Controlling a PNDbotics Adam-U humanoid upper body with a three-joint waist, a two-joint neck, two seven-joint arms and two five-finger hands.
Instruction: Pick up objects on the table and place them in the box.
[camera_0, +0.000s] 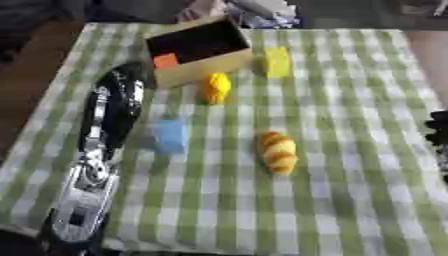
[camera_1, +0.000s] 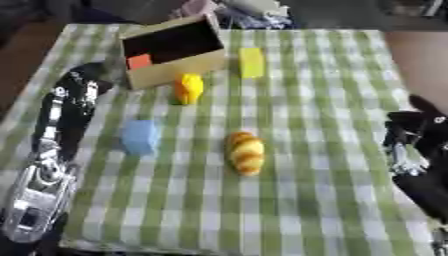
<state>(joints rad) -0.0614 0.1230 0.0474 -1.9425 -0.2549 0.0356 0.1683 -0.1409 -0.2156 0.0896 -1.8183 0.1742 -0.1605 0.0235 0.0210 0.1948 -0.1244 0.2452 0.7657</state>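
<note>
While the left arm is stretched up the left side of the cloth, its hand is seen just beside the box; whether those fingers are curled can't be told. An orange block is sat inside the box. A yellow block, yellow toy, blue block and croissant are left on the cloth. The right hand is parked at the right edge, fingers relaxed, nothing held.
</note>
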